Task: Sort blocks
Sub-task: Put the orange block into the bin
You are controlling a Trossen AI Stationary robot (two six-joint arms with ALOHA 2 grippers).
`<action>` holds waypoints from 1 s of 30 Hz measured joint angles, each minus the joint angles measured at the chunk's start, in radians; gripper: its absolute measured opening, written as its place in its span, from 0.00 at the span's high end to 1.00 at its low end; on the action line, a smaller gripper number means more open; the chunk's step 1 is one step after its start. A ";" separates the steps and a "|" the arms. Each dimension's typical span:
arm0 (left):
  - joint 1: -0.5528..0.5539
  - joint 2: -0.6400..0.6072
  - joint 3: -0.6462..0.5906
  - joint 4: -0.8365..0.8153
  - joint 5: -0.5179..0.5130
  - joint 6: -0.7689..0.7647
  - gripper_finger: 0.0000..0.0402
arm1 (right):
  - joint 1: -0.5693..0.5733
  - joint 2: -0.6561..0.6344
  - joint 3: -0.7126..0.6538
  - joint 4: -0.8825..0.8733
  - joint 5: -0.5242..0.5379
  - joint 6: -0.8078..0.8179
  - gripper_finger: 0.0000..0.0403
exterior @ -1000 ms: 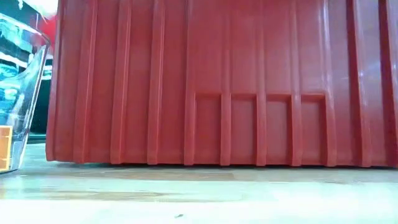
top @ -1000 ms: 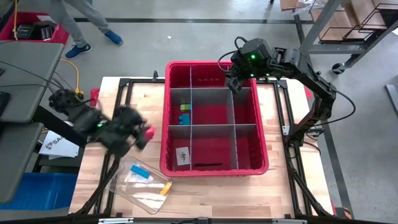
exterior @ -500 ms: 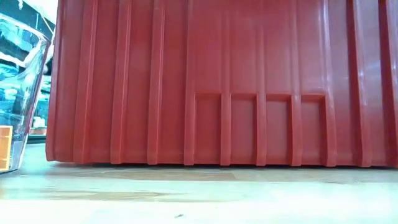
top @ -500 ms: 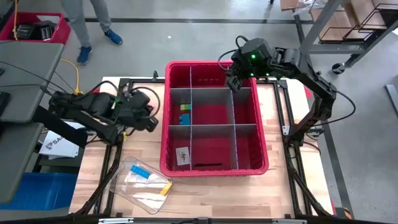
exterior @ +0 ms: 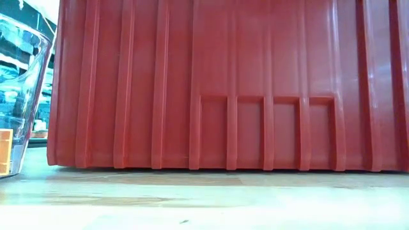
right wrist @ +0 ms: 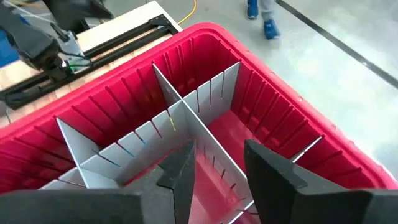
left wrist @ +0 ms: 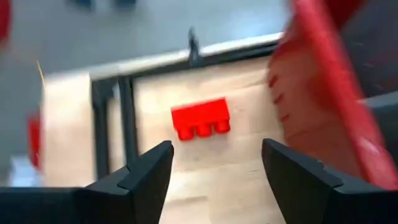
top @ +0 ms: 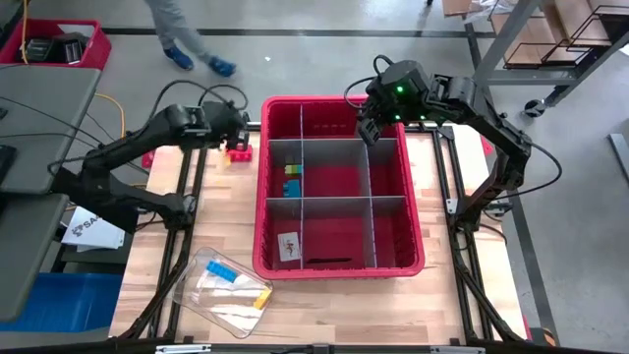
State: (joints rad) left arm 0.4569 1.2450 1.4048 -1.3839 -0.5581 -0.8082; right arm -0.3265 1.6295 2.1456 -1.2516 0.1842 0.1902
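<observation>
From above, the left gripper (top: 236, 133) hovers at ten o'clock off the red bin (top: 263, 187) over a red block (top: 239, 152) on the table (top: 324, 310), while its wrist view shows jaws parted, block (left wrist: 200, 117) free between them; the right gripper (right wrist: 214, 163), jaws apart and empty, hangs over the bin's twelve o'clock compartments.

light: bright, even, overhead | shadows: soft, short beside the red bin (top: 339, 265) | glare: pale sheen on the near table (exterior: 204, 211) | blur: left wrist view smeared, red block (left wrist: 200, 118) soft-edged | low view: bin wall sharp, clear container (exterior: 19, 96) distorted at left
</observation>
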 joint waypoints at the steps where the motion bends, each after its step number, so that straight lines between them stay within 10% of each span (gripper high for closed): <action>1: 0.060 0.000 -0.037 0.034 0.044 -0.026 0.39 | 0.000 0.000 0.000 0.000 -0.002 0.011 0.68; 9: 0.360 0.001 -0.344 0.475 0.396 -0.406 0.39 | 0.008 0.000 0.000 -0.001 -0.006 0.024 0.68; 17: 0.463 0.013 -0.474 0.698 0.419 -0.739 0.39 | 0.008 0.000 0.000 -0.001 -0.007 0.049 0.68; 30: 0.538 0.128 -0.543 0.680 0.452 -0.630 0.45 | 0.006 0.000 0.000 0.000 0.096 0.124 0.68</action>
State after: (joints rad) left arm 0.9949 1.3730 0.8621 -0.7038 -0.1064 -1.4381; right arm -0.3206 1.6291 2.1456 -1.2514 0.2797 0.3141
